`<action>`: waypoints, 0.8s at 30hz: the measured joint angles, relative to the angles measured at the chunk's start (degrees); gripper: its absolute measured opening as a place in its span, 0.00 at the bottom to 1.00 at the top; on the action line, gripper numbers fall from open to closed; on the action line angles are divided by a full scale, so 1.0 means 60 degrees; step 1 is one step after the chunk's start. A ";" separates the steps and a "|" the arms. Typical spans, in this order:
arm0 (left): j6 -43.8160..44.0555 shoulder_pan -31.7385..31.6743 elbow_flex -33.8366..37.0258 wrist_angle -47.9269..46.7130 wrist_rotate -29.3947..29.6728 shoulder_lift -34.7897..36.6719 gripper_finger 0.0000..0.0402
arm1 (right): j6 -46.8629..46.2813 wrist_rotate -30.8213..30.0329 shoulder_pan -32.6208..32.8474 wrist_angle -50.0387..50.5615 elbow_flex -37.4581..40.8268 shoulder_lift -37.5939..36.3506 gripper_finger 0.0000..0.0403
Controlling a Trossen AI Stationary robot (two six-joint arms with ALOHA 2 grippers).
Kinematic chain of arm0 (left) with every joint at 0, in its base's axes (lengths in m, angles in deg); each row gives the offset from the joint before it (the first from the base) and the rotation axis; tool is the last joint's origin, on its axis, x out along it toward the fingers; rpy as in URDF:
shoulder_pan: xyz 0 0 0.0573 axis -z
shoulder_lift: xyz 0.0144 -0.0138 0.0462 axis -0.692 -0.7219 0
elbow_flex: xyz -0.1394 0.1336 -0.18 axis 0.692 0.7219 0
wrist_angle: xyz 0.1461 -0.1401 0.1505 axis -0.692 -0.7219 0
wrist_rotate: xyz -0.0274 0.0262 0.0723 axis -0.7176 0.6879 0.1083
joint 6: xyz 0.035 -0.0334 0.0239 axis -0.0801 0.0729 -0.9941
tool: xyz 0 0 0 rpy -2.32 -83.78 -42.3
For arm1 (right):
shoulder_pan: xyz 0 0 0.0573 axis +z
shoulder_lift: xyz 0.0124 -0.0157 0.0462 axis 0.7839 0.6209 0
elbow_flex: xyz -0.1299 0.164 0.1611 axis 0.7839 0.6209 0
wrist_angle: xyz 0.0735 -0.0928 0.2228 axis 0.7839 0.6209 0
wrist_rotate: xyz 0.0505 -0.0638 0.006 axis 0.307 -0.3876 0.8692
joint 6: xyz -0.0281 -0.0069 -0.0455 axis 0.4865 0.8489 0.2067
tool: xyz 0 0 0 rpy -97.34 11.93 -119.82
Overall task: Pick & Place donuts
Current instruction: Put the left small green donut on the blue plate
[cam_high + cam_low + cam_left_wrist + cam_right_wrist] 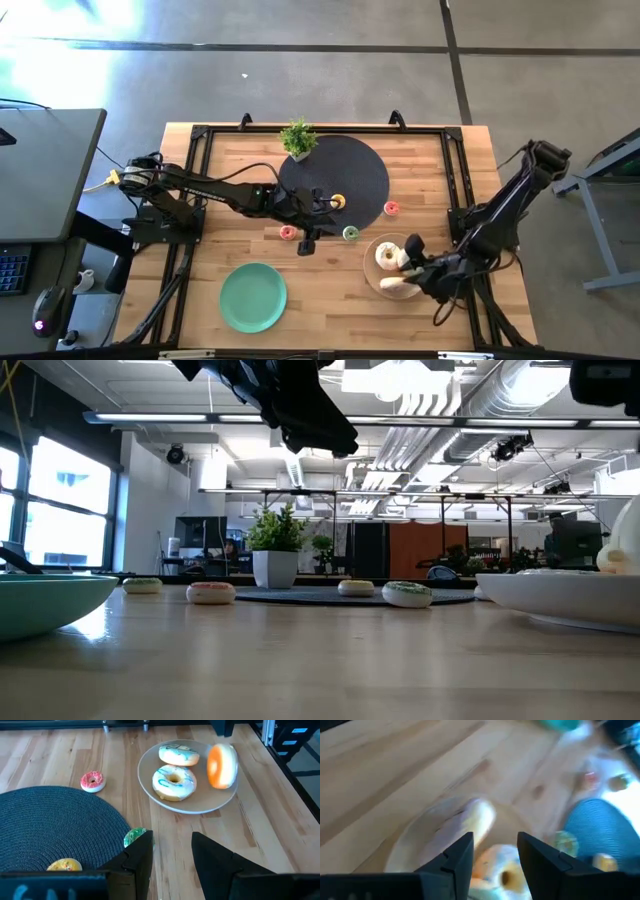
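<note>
A beige plate (pixel 150 785) at the table's right holds two white, blue-iced donuts (pixel 174 781) (pixel 178 755). An orange donut (pixel 221 766) stands on edge at the plate's rim. My right gripper (pixel 495 852) (pixel 415 262) hovers open just above that plate, and the orange donut (pixel 477 822) lies beyond its fingertips, not between them. My left gripper (pixel 172 855) (pixel 315 215) is open and empty above the mat's near edge. On the dark round mat (pixel 350 170) lies a yellow mini donut (pixel 338 201). Two pink minis (pixel 392 208) (pixel 288 232) and a green one (pixel 351 233) rest on the wood.
A green plate (pixel 253 296) sits near the table's front left. A potted plant (pixel 298 138) stands at the mat's far edge. Black frame rails (pixel 455 170) run along the table's sides. Bare wood lies between the two plates.
</note>
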 joint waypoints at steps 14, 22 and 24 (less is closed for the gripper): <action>-0.0491 0.0000 0.0011 -0.1024 0.0499 0.0105 0.33 | 0.0366 -0.1113 -0.2053 -0.1537 0.0000 -0.0382 0.37; -0.0993 0.0007 -0.0011 -0.2742 0.1520 0.0817 0.33 | -0.1196 -0.0484 -0.4301 -0.3082 -0.0004 -0.0373 0.37; -0.1031 -0.0004 0.0011 -0.3557 0.1826 0.1164 0.33 | -0.1740 0.0069 -0.4942 -0.3397 -0.0004 -0.0263 0.37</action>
